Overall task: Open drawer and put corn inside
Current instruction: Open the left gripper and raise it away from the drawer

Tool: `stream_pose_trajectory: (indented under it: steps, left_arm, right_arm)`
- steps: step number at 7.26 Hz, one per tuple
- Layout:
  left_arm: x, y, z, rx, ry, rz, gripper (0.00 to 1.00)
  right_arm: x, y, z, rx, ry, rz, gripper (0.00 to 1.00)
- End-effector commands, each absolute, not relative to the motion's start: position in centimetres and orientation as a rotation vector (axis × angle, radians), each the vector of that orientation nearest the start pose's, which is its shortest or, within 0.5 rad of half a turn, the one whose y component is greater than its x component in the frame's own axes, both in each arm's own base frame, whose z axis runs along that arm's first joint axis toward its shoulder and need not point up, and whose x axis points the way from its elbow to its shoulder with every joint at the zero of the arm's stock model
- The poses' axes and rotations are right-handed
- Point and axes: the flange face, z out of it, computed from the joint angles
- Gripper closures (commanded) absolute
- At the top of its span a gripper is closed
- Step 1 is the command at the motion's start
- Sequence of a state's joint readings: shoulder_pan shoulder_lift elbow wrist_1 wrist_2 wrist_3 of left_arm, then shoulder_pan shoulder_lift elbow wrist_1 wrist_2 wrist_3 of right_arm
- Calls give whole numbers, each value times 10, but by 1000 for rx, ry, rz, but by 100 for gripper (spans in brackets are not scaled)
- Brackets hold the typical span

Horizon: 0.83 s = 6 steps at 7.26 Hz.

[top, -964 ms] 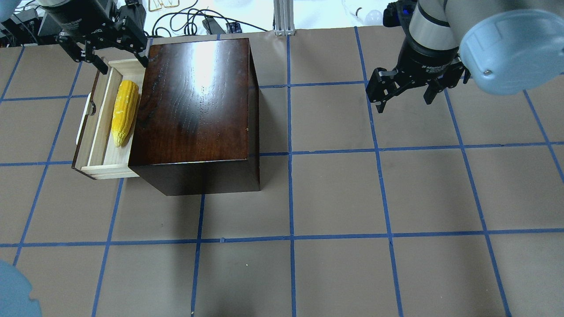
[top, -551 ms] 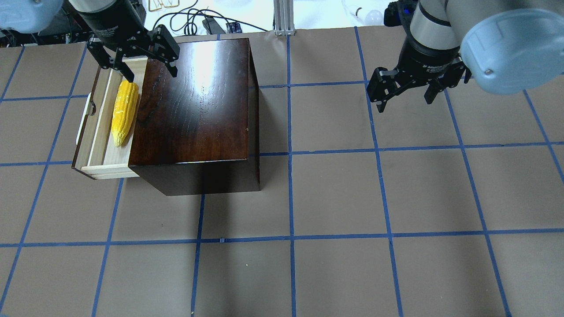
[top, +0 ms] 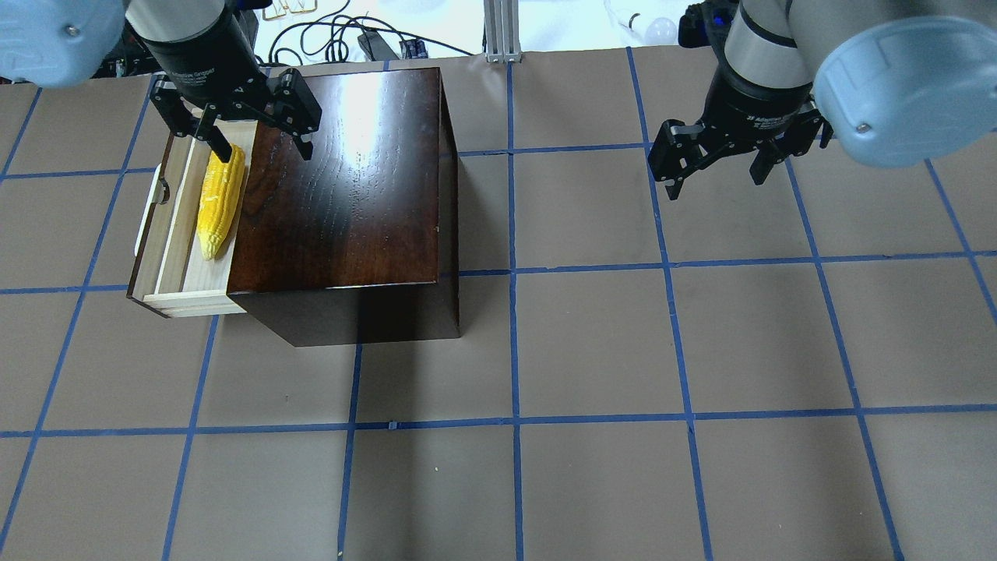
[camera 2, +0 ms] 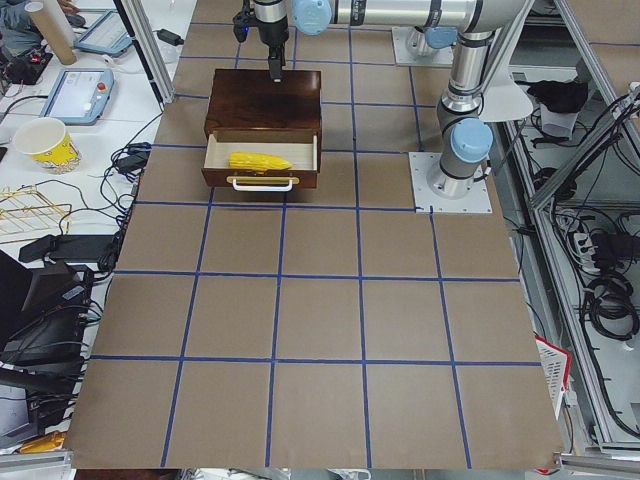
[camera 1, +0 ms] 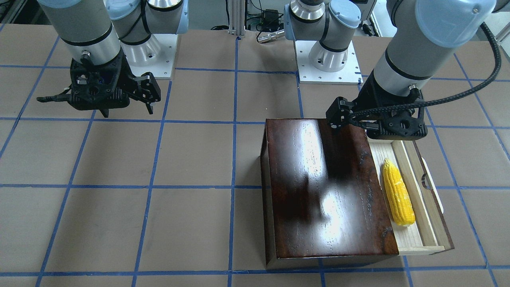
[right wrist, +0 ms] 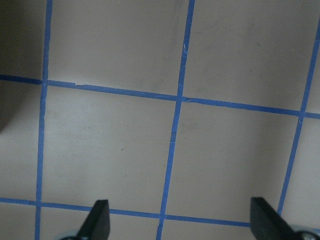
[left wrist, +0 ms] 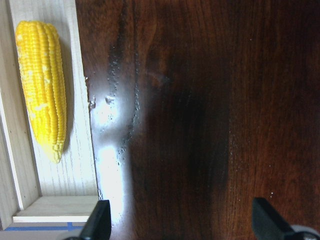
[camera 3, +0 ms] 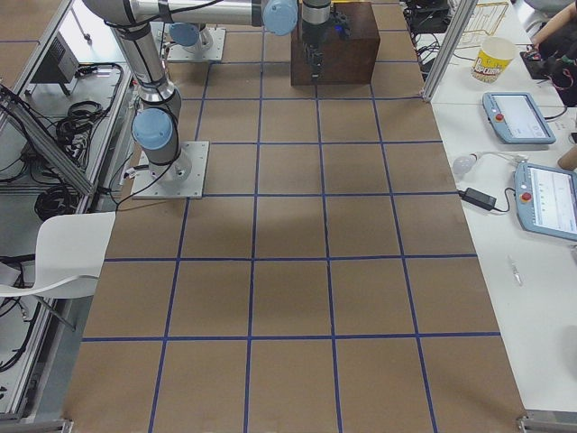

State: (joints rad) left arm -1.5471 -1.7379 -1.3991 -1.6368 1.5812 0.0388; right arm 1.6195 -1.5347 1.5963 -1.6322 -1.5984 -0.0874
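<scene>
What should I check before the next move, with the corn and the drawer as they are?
1. Drawer pulled out of the box: ok.
2. Corn lying flat inside the drawer: ok.
3. Left gripper open and empty, above the box top: ok.
4. Left gripper apart from the corn, as seen in the wrist view: ok.
5. Right gripper open, empty, over bare table, away from the box: ok.
6. White handle unobstructed: ok.

Brown table (top: pixel 592 343), blue tape grid (top: pixel 515 421)
</scene>
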Motion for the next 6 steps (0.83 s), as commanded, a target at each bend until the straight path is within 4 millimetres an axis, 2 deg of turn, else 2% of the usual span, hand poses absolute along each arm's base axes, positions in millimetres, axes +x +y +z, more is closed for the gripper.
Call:
stream_pose_trajectory:
  steps: [1, 6]
  left_arm:
    - [-120, -553, 476, 32, 3131, 97, 0]
    - [-120, -549, 484, 41, 3134, 73, 0]
  right_arm:
    - [154, -500, 464, -214, 3162, 1, 0]
    - [156, -500, 464, -219, 3162, 1, 0]
